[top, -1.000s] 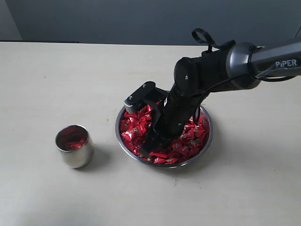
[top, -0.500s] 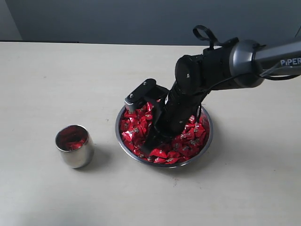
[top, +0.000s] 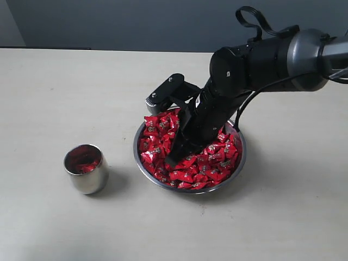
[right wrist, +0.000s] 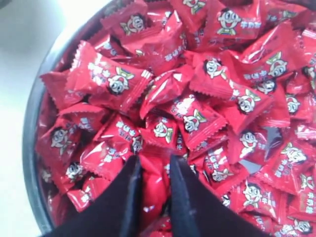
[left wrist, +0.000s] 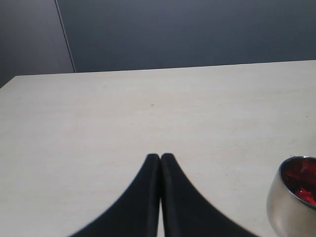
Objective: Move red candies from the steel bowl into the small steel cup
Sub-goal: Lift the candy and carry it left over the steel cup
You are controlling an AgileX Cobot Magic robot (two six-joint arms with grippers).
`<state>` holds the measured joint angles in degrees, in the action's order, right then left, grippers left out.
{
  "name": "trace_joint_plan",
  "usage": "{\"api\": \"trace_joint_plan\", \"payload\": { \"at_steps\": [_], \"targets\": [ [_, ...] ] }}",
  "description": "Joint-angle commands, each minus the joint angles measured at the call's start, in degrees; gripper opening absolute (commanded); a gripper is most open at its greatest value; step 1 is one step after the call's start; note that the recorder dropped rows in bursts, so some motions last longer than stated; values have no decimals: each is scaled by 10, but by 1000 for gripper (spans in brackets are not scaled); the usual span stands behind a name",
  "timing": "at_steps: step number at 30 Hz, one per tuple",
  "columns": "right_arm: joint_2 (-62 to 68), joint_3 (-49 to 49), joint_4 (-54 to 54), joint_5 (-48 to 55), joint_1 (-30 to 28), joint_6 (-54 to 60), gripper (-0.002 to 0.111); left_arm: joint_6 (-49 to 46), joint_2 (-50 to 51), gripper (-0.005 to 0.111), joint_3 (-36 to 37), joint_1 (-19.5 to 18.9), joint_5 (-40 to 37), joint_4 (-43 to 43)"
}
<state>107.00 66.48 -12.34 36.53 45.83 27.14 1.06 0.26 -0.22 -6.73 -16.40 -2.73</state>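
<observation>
Two arms: only the right one is working; the left waits off to the side.
Right gripper (right wrist: pixel 154 163): angled down into the steel bowl (top: pixel 190 191). Its two dark fingers (right wrist: pixel 126 197) are narrowed around one red candy (right wrist: pixel 152 190), pinching the wrapper so it can be carried out.
Red candies (top: pixel 157 147): heaped in the bowl up to its rim, so many are left to move.
Small steel cup (top: pixel 86 182): upright on the table (top: pixel 65 92), well apart from the bowl on its left, mouth up, with some red candies already inside.
Left gripper (left wrist: pixel 160 158): fingers pressed together, holding nothing, well above bare table near the cup, likely parked clear of the right arm's route.
Next need: probably a clean lift that does not drag neighbouring wrappers along.
</observation>
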Motion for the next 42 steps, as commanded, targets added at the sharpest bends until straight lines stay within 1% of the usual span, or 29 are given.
{"api": "trace_joint_plan", "payload": {
  "at_steps": [1, 5, 10, 14, 18, 20, 22, 25, 27, 28, 32, 37, 42],
  "targets": [
    [-6, 1, 20, 8, 0, -11, -1, 1, -3, 0, 2, 0, 1, 1],
    [-6, 1, 52, 14, 0, -37, -1, 1, -3, 0, 2, 0, 1, 1],
    [-12, 1, 148, 11, -5, -139, -1, 1, -3, 0, 2, 0, 1, 1],
    [-21, 1, 119, -35, -7, -141, -1, 1, -3, 0, 2, 0, 1, 1],
    [-38, 2, 75, -108, -7, -137, -1, 1, -3, 0, 2, 0, 1, 1],
    [-37, 18, -3, -126, -5, -76, -1, 1, -3, 0, 2, 0, 1, 1],
    [-32, 43, -106, -126, -5, 18, -1, 1, -3, 0, 2, 0, 1, 1],
    [-12, 90, -244, -78, -5, 151, -1, 1, -3, 0, 2, 0, 1, 1],
    [13, 130, -296, -25, -5, 205, -1, 1, -3, 0, 2, 0, 1, 1],
    [27, 149, -304, -2, -5, 213, -1, 1, -3, 0, 2, 0, 1, 1],
    [56, 193, -301, 34, 7, 216, -1, 1, -3, 0, 2, 0, 1, 1],
    [91, 249, -295, 78, 39, 218, -1, 1, -3, 0, 2, 0, 1, 1],
    [127, 278, -279, 96, 74, 218, -1, 1, -3, 0, 2, 0, 1, 1]
  ]
}}
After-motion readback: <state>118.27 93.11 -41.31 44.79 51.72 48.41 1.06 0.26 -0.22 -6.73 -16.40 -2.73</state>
